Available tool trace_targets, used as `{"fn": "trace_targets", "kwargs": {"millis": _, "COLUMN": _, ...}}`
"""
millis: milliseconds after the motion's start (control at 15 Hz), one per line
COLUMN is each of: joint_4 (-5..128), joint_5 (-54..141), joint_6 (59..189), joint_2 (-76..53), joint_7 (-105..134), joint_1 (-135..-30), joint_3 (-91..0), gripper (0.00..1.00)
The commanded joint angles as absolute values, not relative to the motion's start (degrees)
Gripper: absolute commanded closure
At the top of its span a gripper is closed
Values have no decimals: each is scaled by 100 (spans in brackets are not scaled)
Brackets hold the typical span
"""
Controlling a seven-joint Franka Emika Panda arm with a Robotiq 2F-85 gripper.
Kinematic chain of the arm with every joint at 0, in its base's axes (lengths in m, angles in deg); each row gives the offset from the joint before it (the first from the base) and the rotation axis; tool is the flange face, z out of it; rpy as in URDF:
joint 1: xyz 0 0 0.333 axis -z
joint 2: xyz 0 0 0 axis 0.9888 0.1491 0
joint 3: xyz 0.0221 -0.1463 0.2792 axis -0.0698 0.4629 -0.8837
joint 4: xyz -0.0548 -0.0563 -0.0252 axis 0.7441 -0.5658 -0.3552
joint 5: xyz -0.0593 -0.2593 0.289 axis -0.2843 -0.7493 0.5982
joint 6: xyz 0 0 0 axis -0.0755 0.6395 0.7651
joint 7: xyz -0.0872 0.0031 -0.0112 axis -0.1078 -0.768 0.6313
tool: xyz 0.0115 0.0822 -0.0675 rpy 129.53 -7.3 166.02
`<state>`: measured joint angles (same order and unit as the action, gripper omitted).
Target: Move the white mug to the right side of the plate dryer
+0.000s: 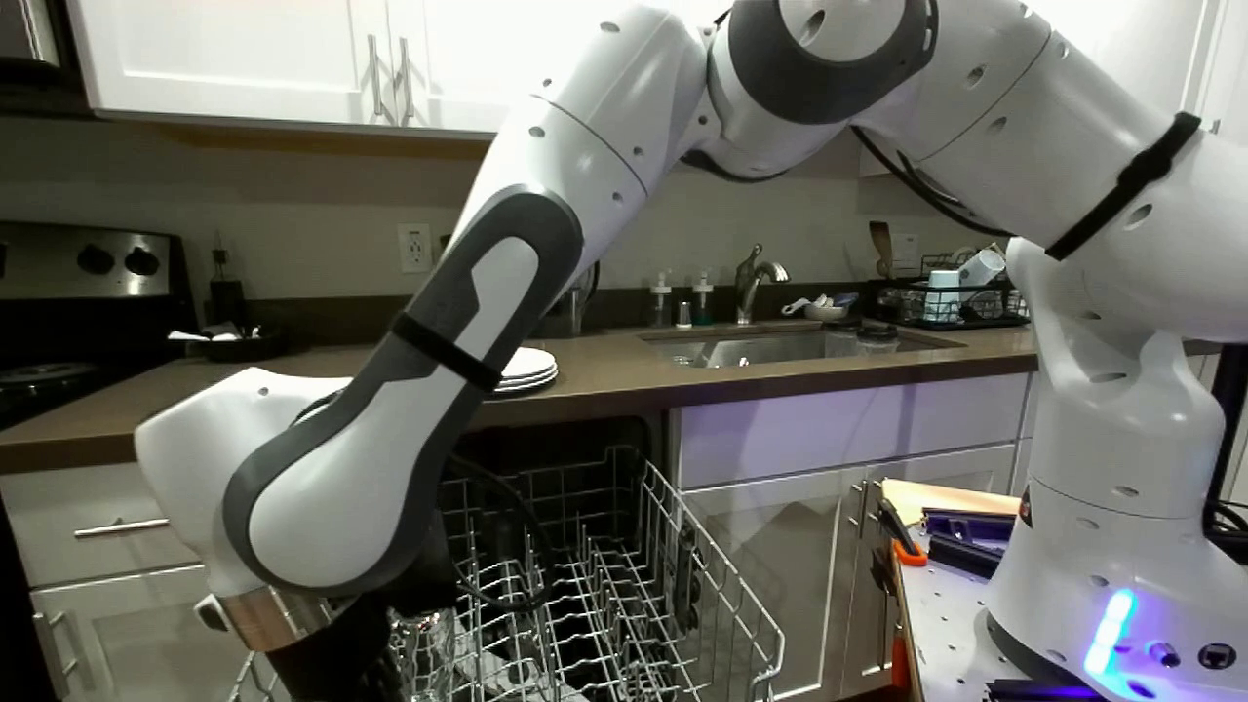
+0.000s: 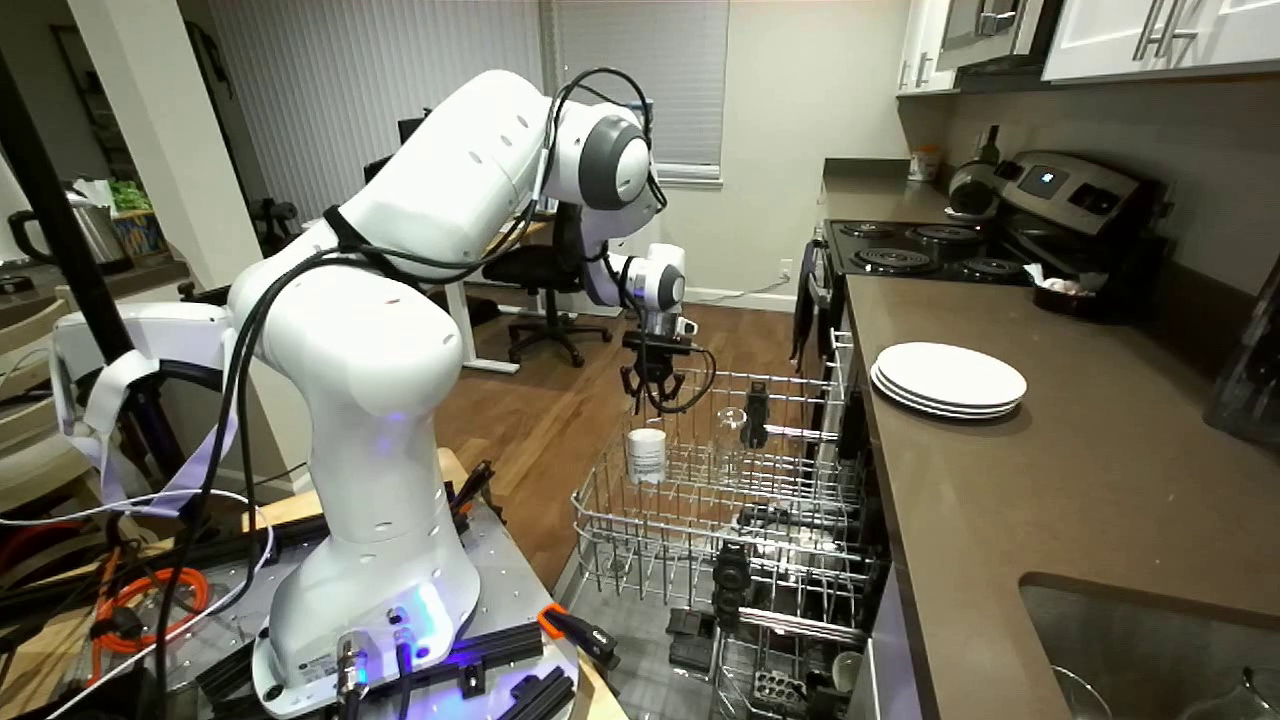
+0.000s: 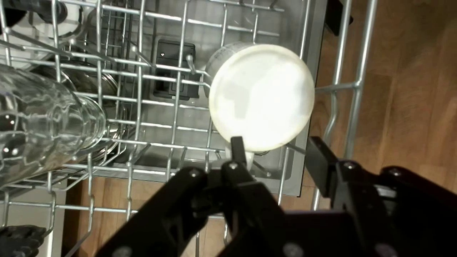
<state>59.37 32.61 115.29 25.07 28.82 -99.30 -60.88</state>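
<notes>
Sitting below the end effector [image 3: 278, 151] — apart from it — the white mug [image 3: 262, 98].

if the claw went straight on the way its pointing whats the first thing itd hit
Probably the white mug: in the wrist view, the open claw points toward it, one fingertip overlapping its edge in the image. Depth is unclear, so it might reach the plate dryer first.

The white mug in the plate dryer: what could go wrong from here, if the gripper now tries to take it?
In the wrist view, one finger of the open gripper overlaps the edge of the white mug, so going straight down might press on it. Also, the cable loop hanging beside the gripper could perhaps snag on the wires of the plate dryer.
</notes>
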Motion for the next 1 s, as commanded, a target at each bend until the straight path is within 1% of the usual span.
{"fn": "trace_targets", "kwargs": {"millis": 0, "joint_4": 5635, "joint_5": 3552, "joint_6": 11307, "joint_2": 2797, "joint_7": 3227, "joint_1": -9766, "joint_3": -6209, "gripper": 43}}
{"fn": "trace_targets", "kwargs": {"millis": 67, "joint_4": 5606, "joint_5": 3612, "joint_6": 11298, "joint_2": 2847, "joint_7": 3280, "joint_1": -9731, "joint_3": -6232, "gripper": 47}}
{"fn": "trace_targets", "kwargs": {"millis": 133, "joint_4": 5573, "joint_5": 3660, "joint_6": 11291, "joint_2": 2892, "joint_7": 3307, "joint_1": -9712, "joint_3": -6241, "gripper": 45}}
{"fn": "trace_targets", "kwargs": {"millis": 267, "joint_4": 5487, "joint_5": 3771, "joint_6": 11272, "joint_2": 2970, "joint_7": 3384, "joint_1": -9665, "joint_3": -6276, "gripper": 51}}
{"fn": "trace_targets", "kwargs": {"millis": 333, "joint_4": 5443, "joint_5": 3809, "joint_6": 11223, "joint_2": 2978, "joint_7": 3425, "joint_1": -9646, "joint_3": -6283, "gripper": 50}}
{"fn": "trace_targets", "kwargs": {"millis": 400, "joint_4": 5408, "joint_5": 3852, "joint_6": 11189, "joint_2": 2989, "joint_7": 3457, "joint_1": -9630, "joint_3": -6288, "gripper": 53}}
{"fn": "trace_targets", "kwargs": {"millis": 733, "joint_4": 5204, "joint_5": 3956, "joint_6": 11100, "joint_2": 3058, "joint_7": 3477, "joint_1": -9627, "joint_3": -6299, "gripper": 48}}
{"fn": "trace_targets", "kwargs": {"millis": 800, "joint_4": 5179, "joint_5": 3937, "joint_6": 11097, "joint_2": 3065, "joint_7": 3483, "joint_1": -9640, "joint_3": -6290, "gripper": 45}}
{"fn": "trace_targets", "kwargs": {"millis": 933, "joint_4": 5132, "joint_5": 3893, "joint_6": 11087, "joint_2": 3081, "joint_7": 3489, "joint_1": -9665, "joint_3": -6261, "gripper": 42}}
